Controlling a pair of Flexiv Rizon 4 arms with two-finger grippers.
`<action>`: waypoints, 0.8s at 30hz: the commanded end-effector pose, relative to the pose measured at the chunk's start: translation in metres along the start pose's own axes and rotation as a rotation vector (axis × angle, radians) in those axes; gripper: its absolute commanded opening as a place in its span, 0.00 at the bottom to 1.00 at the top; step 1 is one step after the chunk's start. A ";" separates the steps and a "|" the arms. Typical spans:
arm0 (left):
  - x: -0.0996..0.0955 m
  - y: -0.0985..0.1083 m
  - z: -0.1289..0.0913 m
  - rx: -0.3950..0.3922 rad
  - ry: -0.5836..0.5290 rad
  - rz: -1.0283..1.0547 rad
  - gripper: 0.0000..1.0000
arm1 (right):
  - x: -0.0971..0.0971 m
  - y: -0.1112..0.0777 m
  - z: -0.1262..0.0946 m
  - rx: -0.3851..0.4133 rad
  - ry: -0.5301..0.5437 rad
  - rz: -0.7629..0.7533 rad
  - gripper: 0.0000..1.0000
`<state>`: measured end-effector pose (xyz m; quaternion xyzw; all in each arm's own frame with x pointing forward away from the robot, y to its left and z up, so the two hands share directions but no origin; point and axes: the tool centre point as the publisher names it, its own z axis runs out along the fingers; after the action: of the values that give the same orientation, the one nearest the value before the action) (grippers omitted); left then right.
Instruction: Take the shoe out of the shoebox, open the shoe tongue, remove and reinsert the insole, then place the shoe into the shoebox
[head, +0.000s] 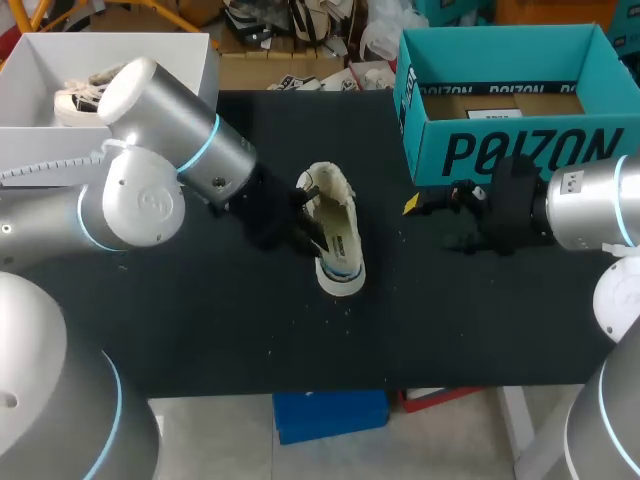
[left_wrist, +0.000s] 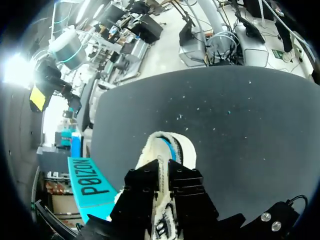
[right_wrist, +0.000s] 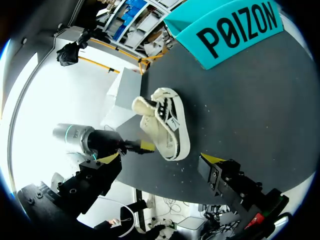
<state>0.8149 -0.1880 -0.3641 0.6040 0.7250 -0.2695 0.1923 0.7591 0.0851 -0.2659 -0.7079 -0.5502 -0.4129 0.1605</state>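
Observation:
A cream sneaker (head: 336, 238) lies on the black table (head: 200, 320), heel toward the front edge. My left gripper (head: 308, 222) is at its left side, near the opening. In the left wrist view its black fingers (left_wrist: 186, 192) press a strip of the shoe's (left_wrist: 165, 145) upper between them, so the left gripper (left_wrist: 164, 200) is shut on the shoe. My right gripper (head: 440, 222) stands open to the shoe's right, clear of it. In the right wrist view the shoe (right_wrist: 167, 122) lies ahead of the right gripper (right_wrist: 160, 159). The teal shoebox (head: 510, 150) stands open at the back right.
A white box (head: 110, 60) with another light shoe in it stands at the back left, behind my left arm. The teal box (right_wrist: 235, 30) is close behind my right gripper. Small crumbs dot the table around the shoe.

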 end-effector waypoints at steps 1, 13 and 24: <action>-0.005 0.003 0.008 -0.029 0.110 -0.003 0.00 | 0.000 0.000 0.000 0.001 -0.001 0.001 1.00; 0.004 0.007 0.031 -0.014 0.254 -0.003 0.00 | 0.000 0.000 0.000 0.001 -0.001 0.001 1.00; 0.006 0.011 0.056 0.019 0.323 0.010 0.00 | 0.000 0.000 0.000 0.001 -0.001 0.001 1.00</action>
<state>0.8171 -0.2079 -0.4065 0.6422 0.7397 -0.1845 0.0805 0.7591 0.0851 -0.2659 -0.7079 -0.5502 -0.4128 0.1605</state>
